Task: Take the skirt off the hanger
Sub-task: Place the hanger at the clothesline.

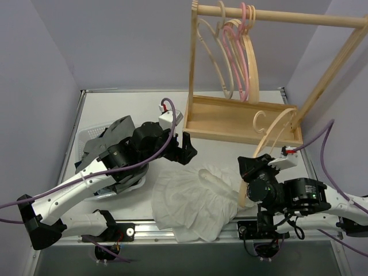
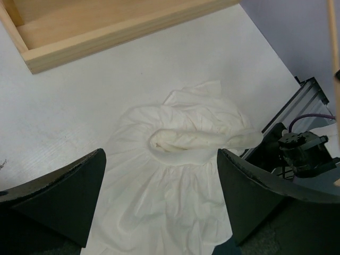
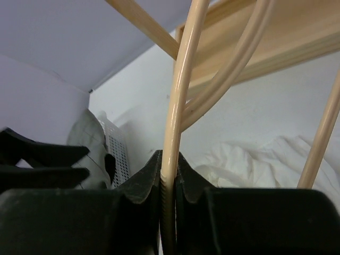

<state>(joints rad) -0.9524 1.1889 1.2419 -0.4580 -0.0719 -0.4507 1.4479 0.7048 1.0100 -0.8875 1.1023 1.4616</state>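
Observation:
The skirt (image 1: 184, 201) (image 2: 175, 175) is a white gathered garment with a rolled waistband, lying flat and flaring toward the table's near edge. My right gripper (image 1: 250, 172) (image 3: 169, 159) is shut on the pale wooden hanger (image 1: 276, 129) (image 3: 183, 90), which stands tilted just right of the skirt. The waistband's end reaches toward the hanger's lower end; whether it still hangs on it I cannot tell. The hanger bars in the right wrist view are bare, with the skirt (image 3: 249, 159) on the table behind them. My left gripper (image 1: 187, 150) (image 2: 161, 154) hovers open above the waistband, nothing between its fingers.
A wooden rack's base tray (image 1: 241, 118) (image 2: 106, 32) stands behind the skirt. Its rail (image 1: 287, 17) carries wooden hangers and a pink one (image 1: 238, 52). A white basket (image 1: 86, 135) (image 3: 118, 146) at the left holds a grey garment (image 1: 95, 146) (image 3: 87, 141).

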